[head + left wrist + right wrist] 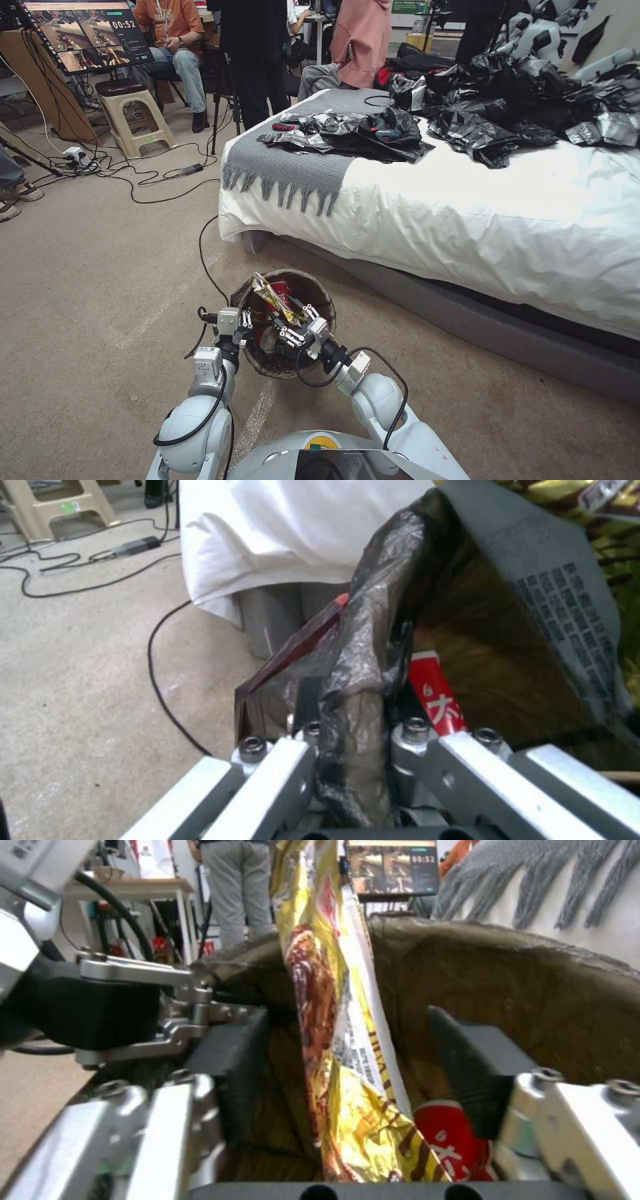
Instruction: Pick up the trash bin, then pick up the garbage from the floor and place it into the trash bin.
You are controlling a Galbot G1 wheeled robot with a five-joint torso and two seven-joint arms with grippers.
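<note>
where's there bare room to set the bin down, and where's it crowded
Free: the carpet between the bed and the cables by the stool, and the bare sheet below the grey throw. Crowded: the bed's far side under black bags, and the trash bin, where both grippers are, the right one around a yellow wrapper.

The head camera looks down from high up at the trash bin (283, 323) and bed (467, 213). Both wrist cameras sit very close to the bin's rim, looking in.
</note>
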